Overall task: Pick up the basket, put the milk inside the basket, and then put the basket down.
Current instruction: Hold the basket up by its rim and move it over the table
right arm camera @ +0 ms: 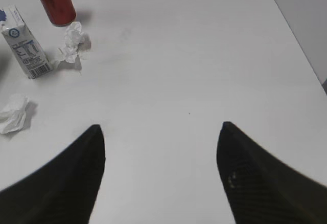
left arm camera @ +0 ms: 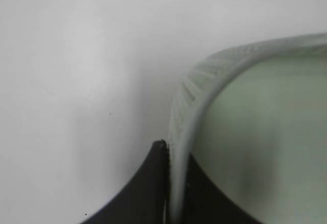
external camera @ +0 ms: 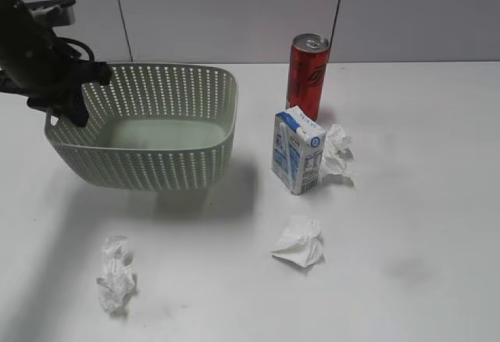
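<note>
The pale sage-green basket (external camera: pixel 156 162) hangs tilted above the table, its left rim raised, with a shadow beneath it. My left gripper (external camera: pixel 74 112) is shut on that left rim; the left wrist view shows its black jaws (left arm camera: pixel 176 183) pinching the rim of the basket (left arm camera: pixel 199 106). The basket is empty. The white-and-blue milk carton (external camera: pixel 297 151) stands upright on the table right of the basket, in front of the red can. It also shows in the right wrist view (right arm camera: pixel 25 45). My right gripper (right arm camera: pixel 161 132) is open and empty over bare table, out of the exterior view.
A tall red can (external camera: pixel 307 74) stands behind the milk. Crumpled white paper balls lie right of the milk (external camera: pixel 337 151), in front of it (external camera: pixel 299 242) and at the front left (external camera: pixel 116 273). The white table (external camera: pixel 422 201) is bare on the right.
</note>
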Controlling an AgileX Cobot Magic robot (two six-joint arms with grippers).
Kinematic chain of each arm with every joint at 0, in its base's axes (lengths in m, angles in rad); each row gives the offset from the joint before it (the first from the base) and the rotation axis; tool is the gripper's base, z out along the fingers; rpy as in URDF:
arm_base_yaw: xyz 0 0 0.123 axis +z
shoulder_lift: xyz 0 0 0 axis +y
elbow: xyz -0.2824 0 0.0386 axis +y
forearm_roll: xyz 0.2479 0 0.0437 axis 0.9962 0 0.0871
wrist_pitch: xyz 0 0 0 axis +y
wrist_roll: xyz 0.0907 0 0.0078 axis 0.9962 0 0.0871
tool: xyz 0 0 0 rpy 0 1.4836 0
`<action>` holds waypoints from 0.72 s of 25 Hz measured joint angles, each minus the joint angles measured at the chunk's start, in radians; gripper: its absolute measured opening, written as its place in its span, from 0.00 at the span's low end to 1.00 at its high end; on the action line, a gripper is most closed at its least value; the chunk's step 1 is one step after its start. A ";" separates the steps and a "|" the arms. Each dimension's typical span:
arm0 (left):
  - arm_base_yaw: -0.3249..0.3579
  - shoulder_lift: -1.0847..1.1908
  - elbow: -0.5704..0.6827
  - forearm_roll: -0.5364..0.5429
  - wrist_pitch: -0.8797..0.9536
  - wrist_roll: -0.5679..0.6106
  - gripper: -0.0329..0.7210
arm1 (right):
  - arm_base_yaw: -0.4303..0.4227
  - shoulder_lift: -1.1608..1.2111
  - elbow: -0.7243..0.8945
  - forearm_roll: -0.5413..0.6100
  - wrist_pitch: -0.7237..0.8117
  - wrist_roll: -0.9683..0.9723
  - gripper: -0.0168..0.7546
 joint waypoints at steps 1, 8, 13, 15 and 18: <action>0.000 -0.008 0.000 0.001 0.007 -0.001 0.02 | 0.000 0.000 0.000 0.000 0.000 0.000 0.69; 0.000 -0.037 0.000 0.009 0.036 -0.002 0.02 | 0.000 0.000 0.000 0.000 0.000 0.000 0.69; 0.000 -0.037 0.000 0.010 0.040 -0.002 0.02 | 0.000 0.000 0.000 0.002 0.000 0.000 0.69; 0.000 -0.037 0.000 0.011 0.040 -0.002 0.02 | 0.000 0.000 0.000 0.003 0.000 0.000 0.69; 0.000 -0.037 0.000 0.011 0.040 -0.002 0.02 | 0.000 0.000 -0.015 0.028 -0.049 0.000 0.70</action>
